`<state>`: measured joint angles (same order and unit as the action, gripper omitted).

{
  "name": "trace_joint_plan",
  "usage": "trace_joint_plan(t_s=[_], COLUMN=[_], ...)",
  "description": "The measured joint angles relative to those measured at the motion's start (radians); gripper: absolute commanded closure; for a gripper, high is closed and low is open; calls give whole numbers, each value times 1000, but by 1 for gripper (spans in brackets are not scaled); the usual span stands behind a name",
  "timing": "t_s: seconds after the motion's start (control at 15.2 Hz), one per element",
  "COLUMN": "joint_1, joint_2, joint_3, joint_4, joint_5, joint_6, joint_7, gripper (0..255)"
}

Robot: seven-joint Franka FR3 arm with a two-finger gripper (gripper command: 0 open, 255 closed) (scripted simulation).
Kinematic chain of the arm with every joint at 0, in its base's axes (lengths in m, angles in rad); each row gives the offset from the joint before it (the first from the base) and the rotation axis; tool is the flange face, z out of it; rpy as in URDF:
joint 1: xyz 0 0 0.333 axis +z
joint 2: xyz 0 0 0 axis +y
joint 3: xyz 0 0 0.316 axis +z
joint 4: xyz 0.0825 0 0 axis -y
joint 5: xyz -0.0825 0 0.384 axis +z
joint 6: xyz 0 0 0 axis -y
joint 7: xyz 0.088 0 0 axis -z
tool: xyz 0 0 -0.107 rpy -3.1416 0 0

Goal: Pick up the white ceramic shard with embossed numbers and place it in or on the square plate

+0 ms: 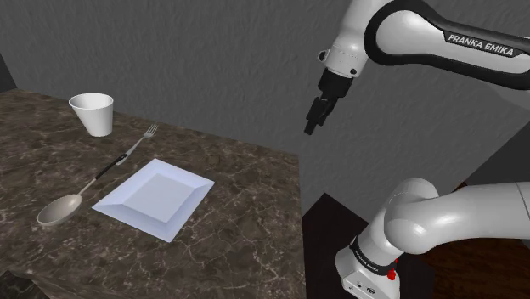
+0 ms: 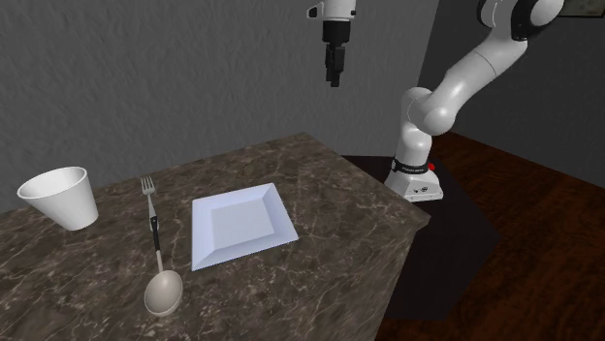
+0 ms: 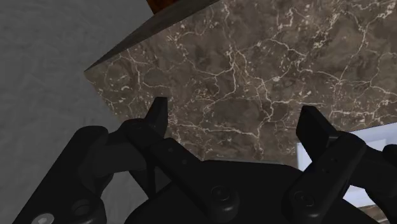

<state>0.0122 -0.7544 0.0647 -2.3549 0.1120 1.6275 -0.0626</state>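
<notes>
High over the table (image 1: 246,221) edge, empty gripper (image 1: 312,127) wide open, square plate (image 1: 157,197) well apart.

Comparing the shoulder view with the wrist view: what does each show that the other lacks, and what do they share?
Shoulder view adds the white cup, fork and spoon. Wrist view adds the fingers seen close, apart with nothing between them. Shared: the marbled table and the square plate, just its corner in the wrist view.

Fork (image 1: 127,153) and spoon (image 1: 61,210), perhaps touching, lie beside the square plate (image 1: 194,197); cup (image 1: 93,113) farther off.
</notes>
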Motion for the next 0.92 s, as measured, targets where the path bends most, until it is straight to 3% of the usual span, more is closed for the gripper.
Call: trace_joint_plan(t_s=[0.13,0.4,0.73,0.92], joint_1=[-3,-25,-72,-140], joint_2=[-12,-83,-105,-64], joint_3=[16,147,381,547], joint_4=[-20,-146,-266,-272], joint_5=[6,54,114,124], joint_6=[22,181,416,542], joint_7=[25,236,561,773], gripper=[0,0,0,0])
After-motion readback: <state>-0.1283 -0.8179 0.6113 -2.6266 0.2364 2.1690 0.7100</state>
